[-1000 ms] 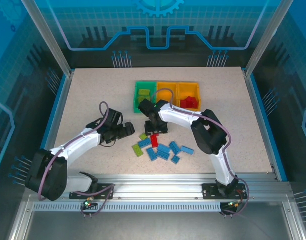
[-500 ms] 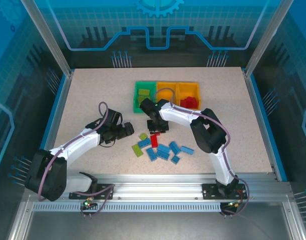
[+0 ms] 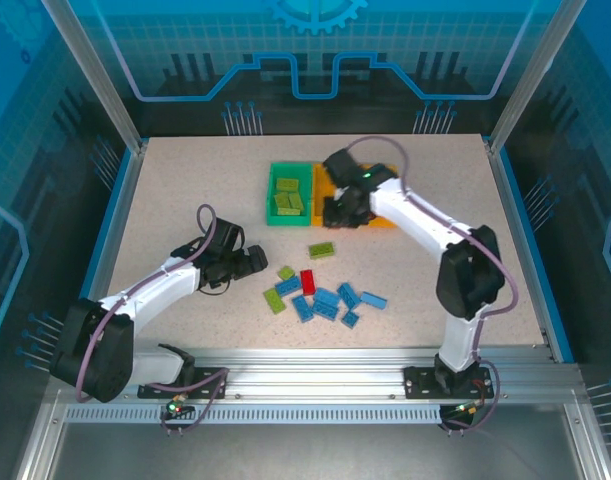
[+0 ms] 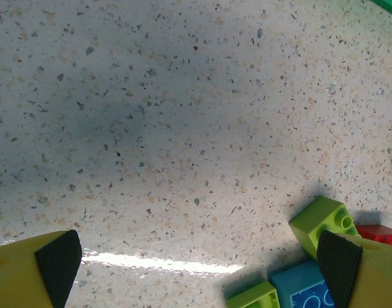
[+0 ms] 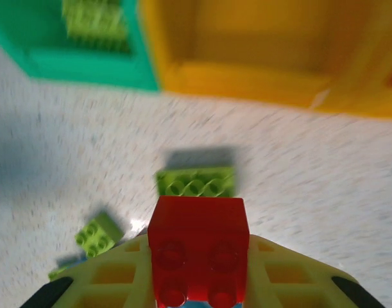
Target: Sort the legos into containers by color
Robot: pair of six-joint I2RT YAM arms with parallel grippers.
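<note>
1. Compared with a second ago, the right gripper (image 3: 335, 212) has been carried from the loose pile (image 3: 323, 298) toward 12 o'clock. It is now seen at the near edge of the middle orange bin (image 3: 322, 180).
2. A lime lego (image 3: 322, 250) has been uncovered where that gripper was, at 6 o'clock from the bins and apart from the pile.
3. The left gripper (image 3: 255, 262) has not been moved; it is kept at 9 o'clock of the pile.
4. In the right wrist view a red lego (image 5: 197, 253) is clamped between the nearly closed fingers, studs turned to the camera. Its near end is cut off by the frame, so its long axis cannot be told.
5. Beyond it the lime lego (image 5: 196, 181) is seen lying flat with its long axis from 9 to 3 o'clock. A smaller lime piece (image 5: 99, 232) lies at 8 o'clock of it.
6. The green bin (image 5: 35, 61) and the middle orange bin (image 5: 234, 86) are seen at 12 o'clock in that view. Lime pieces lie in the green bin (image 3: 269, 200).
7. The left gripper (image 4: 199, 260) is spread wide and nothing is held. A lime brick (image 4: 319, 221) and a blue brick (image 4: 305, 287) lie by its right pad (image 4: 340, 255).
8. A second red lego (image 3: 307, 281) lies in the pile, long axis from 12 to 6 o'clock.
</note>
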